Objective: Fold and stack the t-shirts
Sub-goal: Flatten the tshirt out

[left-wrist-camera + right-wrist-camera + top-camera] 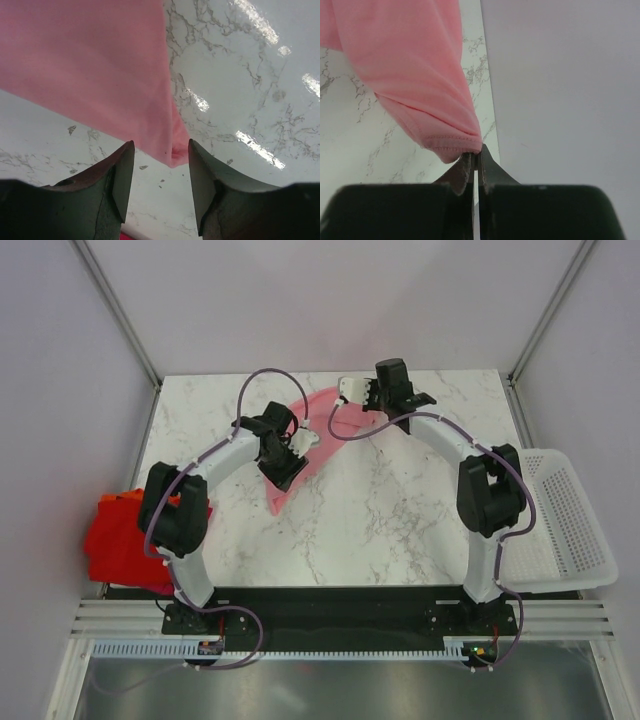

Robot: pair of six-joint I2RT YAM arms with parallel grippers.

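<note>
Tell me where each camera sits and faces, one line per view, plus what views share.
Top external: above and behind the bases, looking down at the table; both arms show.
Left wrist: on the left arm, looking down at pink t-shirt; open left gripper shows.
Right wrist: looks at shirt, table edge and wall; shut right gripper pinches the hem.
Shared: all see that shirt.

A light pink t-shirt (322, 420) is seen drawn out crumpled across the far middle of the marble table (400, 520), one stitched hem pinched and raised. A red t-shirt (120, 545) and an orange t-shirt (125, 498) are piled together at the left edge, well apart.
</note>
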